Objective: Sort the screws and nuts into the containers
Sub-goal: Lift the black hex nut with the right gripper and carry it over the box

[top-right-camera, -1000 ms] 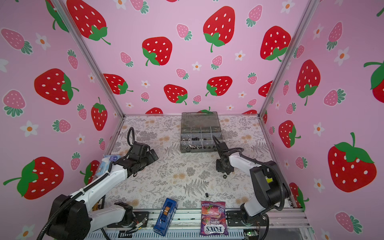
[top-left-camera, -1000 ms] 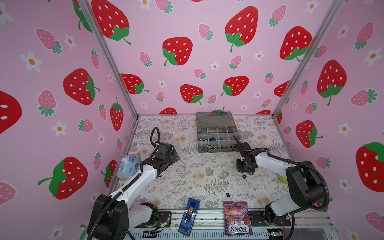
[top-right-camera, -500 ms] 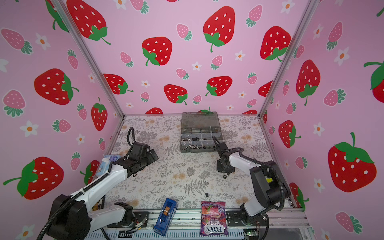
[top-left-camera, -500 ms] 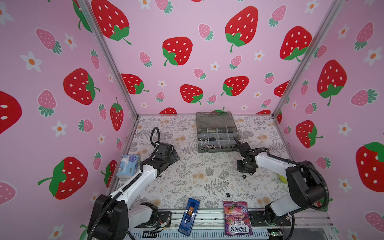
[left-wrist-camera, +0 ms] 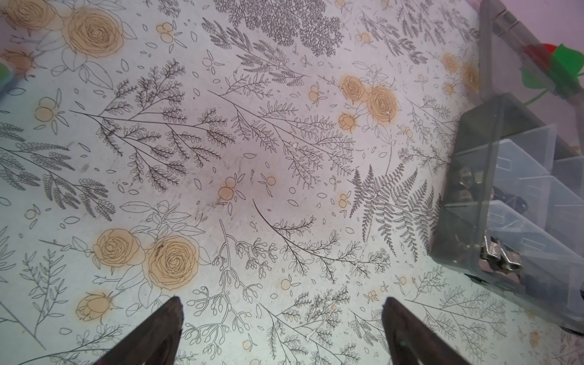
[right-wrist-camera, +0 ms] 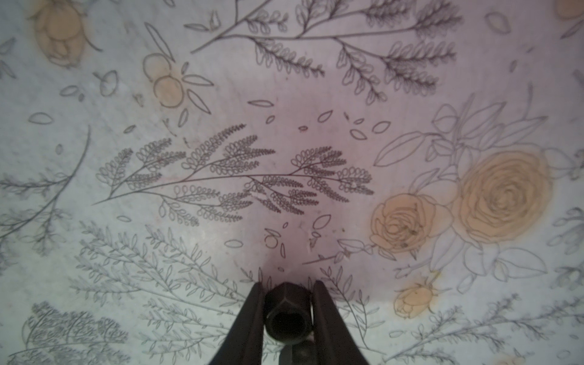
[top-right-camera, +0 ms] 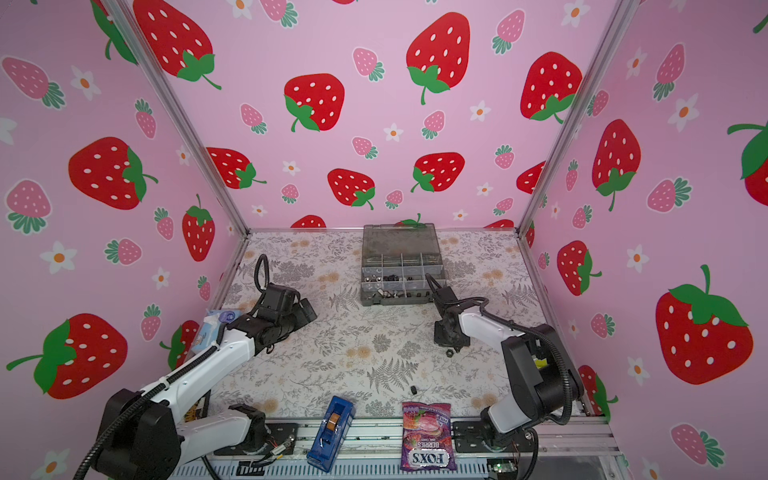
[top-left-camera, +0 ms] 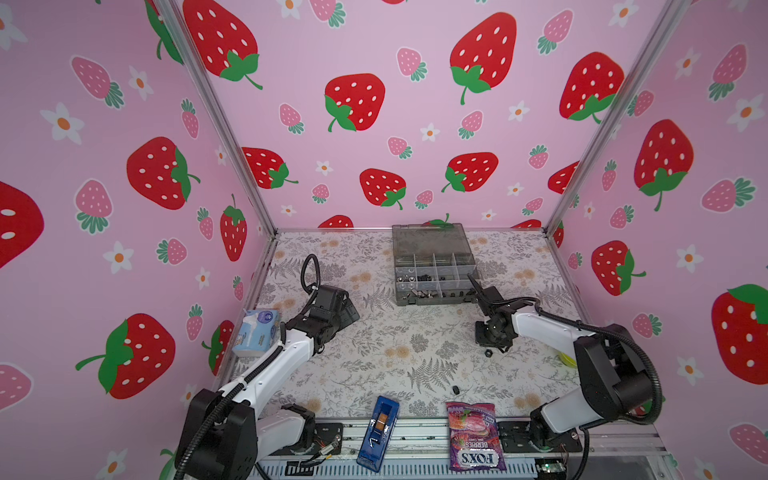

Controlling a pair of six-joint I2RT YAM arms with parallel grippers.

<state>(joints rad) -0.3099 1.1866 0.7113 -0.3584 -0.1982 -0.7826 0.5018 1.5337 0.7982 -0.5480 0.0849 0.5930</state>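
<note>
- Nothing has visibly shifted in both top views since a second ago: arms, box and loose pieces lie as they did.
- Top views:
  - The box (top-left-camera: pixel 428 243) (top-right-camera: pixel 397 241) stands open at the back of the mat (top-left-camera: pixel 395 353) (top-right-camera: pixel 353 353). Its cells (top-left-camera: pixel 432 274) (top-right-camera: pixel 395 276) hold black and silver pieces.
  - The right gripper (top-left-camera: pixel 494 348) (top-right-camera: pixel 454 348) points down in front of the box's right corner, tips at a black hex nut (top-left-camera: pixel 488 353) (top-right-camera: pixel 449 353). How its jaws stand cannot be told from here.
  - A small black piece (top-left-camera: pixel 456 389) (top-right-camera: pixel 413 389) lies farther in front of the box, well apart from it. Whether it is a screw or a nut, I cannot tell.
  - The left gripper (top-left-camera: pixel 348 311) (top-right-camera: pixel 305 312) is held well above the mat, well to the left of the box.
- Left wrist:
  - The left gripper (left-wrist-camera: pixel 281 306) has its jaws spread wide, with only bare mat between them.
  - The box's corner is near, and silver wing nuts (left-wrist-camera: pixel 499 259) lie in its corner cell.
- Right wrist:
  - The right gripper (right-wrist-camera: pixel 287 283) pinches the hex nut (right-wrist-camera: pixel 286 311), with a finger (right-wrist-camera: pixel 249 316) against each side.
  - The nut's hole faces the camera, right at the mat.
</note>
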